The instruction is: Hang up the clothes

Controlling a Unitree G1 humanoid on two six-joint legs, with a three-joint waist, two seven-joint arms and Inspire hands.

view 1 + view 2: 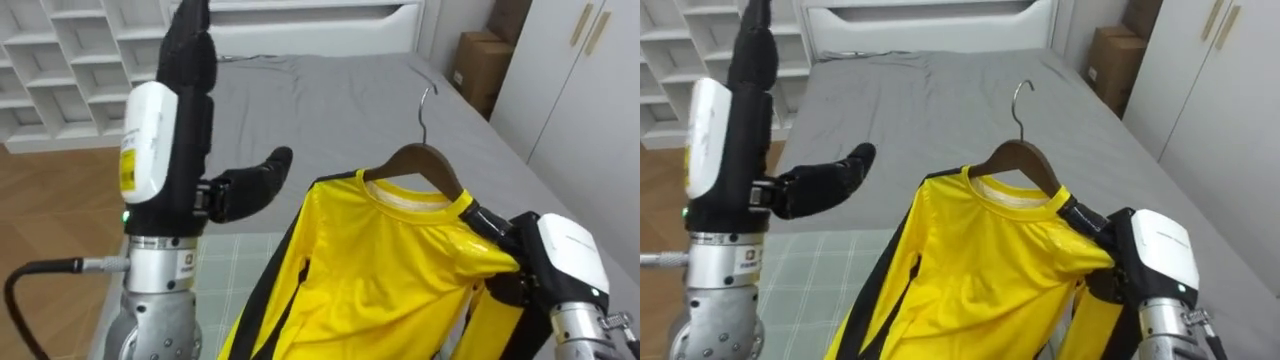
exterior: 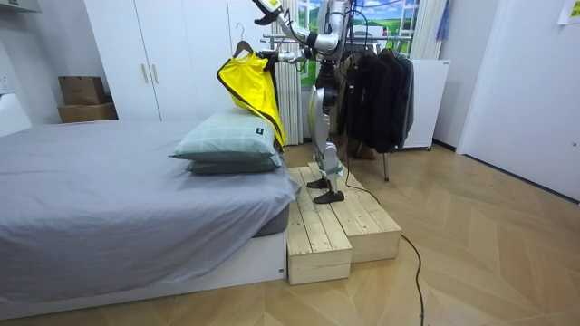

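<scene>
One yellow shirt hangs on a wooden hanger at my 5 o'clock, up over the grey bed that runs off toward 12. At 4 o'clock I see the right hand clamped on the shirt's shoulder. At 9 o'clock the left hand is upright, fingers straight, thumb out, holding nothing.

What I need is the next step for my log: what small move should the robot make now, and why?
Probably turn from the bed toward the rack. The right hand holds the hanger with the yellow shirt over the bed, while the rack stands behind the robot in the room view. The left hand is raised, open, free.
</scene>
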